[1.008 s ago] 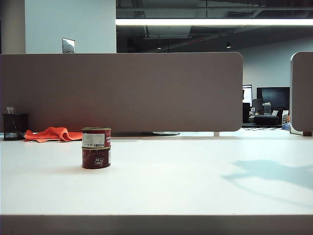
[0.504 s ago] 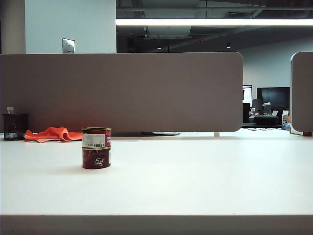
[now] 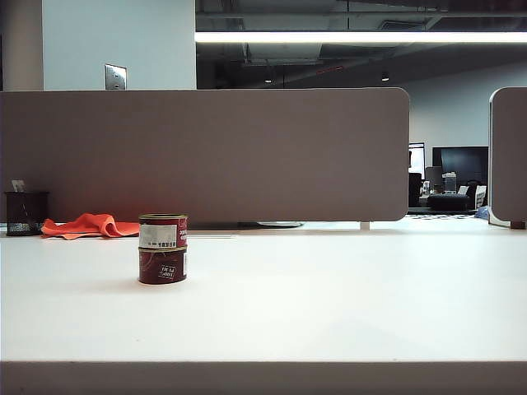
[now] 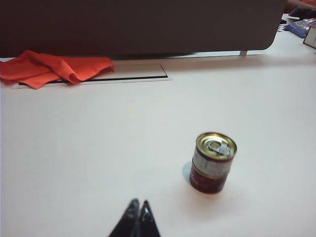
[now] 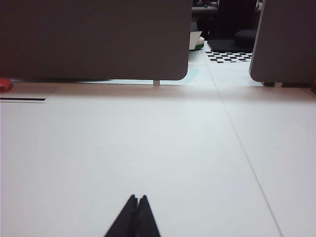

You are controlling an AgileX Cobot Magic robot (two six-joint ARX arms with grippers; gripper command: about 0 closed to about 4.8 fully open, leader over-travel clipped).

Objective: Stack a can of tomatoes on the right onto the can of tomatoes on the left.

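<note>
White table (image 3: 329,296) is carrying the two tomato cans stacked, upper can (image 3: 162,231) sitting squarely on lower can (image 3: 162,265), left of centre. Left gripper (image 4: 138,203) and right gripper (image 5: 137,198) are hovering fully closed, gripping nothing.

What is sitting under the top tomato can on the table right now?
The top can rests squarely on the bottom can, which stands on the white table. The bottom can's lid is covered. The left gripper and right gripper are shut, holding nothing.
</note>
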